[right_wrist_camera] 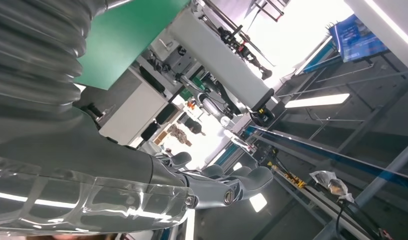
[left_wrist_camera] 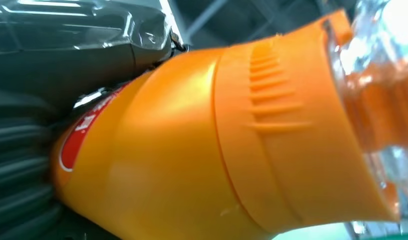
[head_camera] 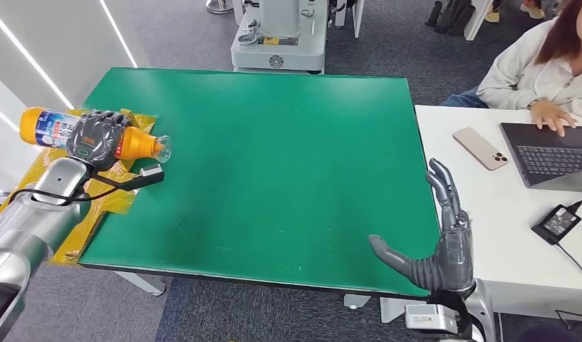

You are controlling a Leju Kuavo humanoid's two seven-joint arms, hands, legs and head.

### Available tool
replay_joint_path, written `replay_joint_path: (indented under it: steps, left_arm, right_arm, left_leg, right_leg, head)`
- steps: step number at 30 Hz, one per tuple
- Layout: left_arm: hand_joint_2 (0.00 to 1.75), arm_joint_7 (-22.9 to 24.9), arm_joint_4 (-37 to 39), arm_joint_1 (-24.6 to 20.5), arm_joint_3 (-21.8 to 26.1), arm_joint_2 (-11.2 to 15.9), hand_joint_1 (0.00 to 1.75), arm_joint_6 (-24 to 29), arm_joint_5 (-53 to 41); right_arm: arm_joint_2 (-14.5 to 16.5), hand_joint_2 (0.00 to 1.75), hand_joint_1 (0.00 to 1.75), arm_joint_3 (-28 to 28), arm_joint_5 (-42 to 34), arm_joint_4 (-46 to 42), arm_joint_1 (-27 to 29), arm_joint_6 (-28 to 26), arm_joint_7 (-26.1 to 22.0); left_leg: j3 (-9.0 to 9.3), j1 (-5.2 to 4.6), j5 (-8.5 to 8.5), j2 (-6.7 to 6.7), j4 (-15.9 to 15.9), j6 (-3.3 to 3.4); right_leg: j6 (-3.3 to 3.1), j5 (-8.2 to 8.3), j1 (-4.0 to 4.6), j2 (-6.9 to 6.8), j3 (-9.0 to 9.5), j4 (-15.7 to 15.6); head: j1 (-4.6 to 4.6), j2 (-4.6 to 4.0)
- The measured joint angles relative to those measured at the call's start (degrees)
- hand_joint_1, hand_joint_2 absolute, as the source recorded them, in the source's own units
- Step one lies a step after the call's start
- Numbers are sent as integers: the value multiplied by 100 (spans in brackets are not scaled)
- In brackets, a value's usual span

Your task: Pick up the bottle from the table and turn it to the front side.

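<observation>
The green tabletop is flanked by two robot hands: at its left edge the orange bottle is held on its side, lifted, in the left robot hand, while the right robot hand is spread wide, holding nothing.

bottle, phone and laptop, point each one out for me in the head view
bottle (head_camera: 47, 127), head view, on the white and blue label near its base
phone (head_camera: 480, 148), head view, on the middle of its back
laptop (head_camera: 553, 154), head view, on the keyboard
</observation>
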Motion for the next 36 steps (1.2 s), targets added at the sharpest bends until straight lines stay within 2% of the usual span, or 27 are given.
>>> replay_joint_path:
  steps: [5,10,27,36]
  left_arm:
    - [175,-328,108,-41,491,-68,175,-459,383]
    - [175,-361,222,-36,758,-141,175,-863,354]
    - [175,6,555,91,748,-578,175,-1675,-438]
    - [175,16,657,162,738,-786,174,-1722,-135]
  right_arm:
    - [-10,175,0,0,-40,1,-32,76,-5]
    - [-13,175,0,16,-65,1,-87,84,14]
    - [-148,175,0,38,-76,-189,-70,-82,281]
    - [-269,175,0,48,-98,-231,149,-246,275]
  left_leg:
    - [0,-2,0,2,2,0]
    - [0,-1,0,1,2,0]
    - [-1,-2,0,0,3,0]
    - [-1,-1,-1,1,2,0]
  right_leg:
    - [-2,2,-1,1,0,0]
    - [-2,2,-1,1,0,0]
    - [-2,2,-1,0,-1,-2]
    - [-2,2,-1,1,-1,-2]
  head:
    - [-1,0]
    - [-1,0]
    - [0,0]
    - [-1,0]
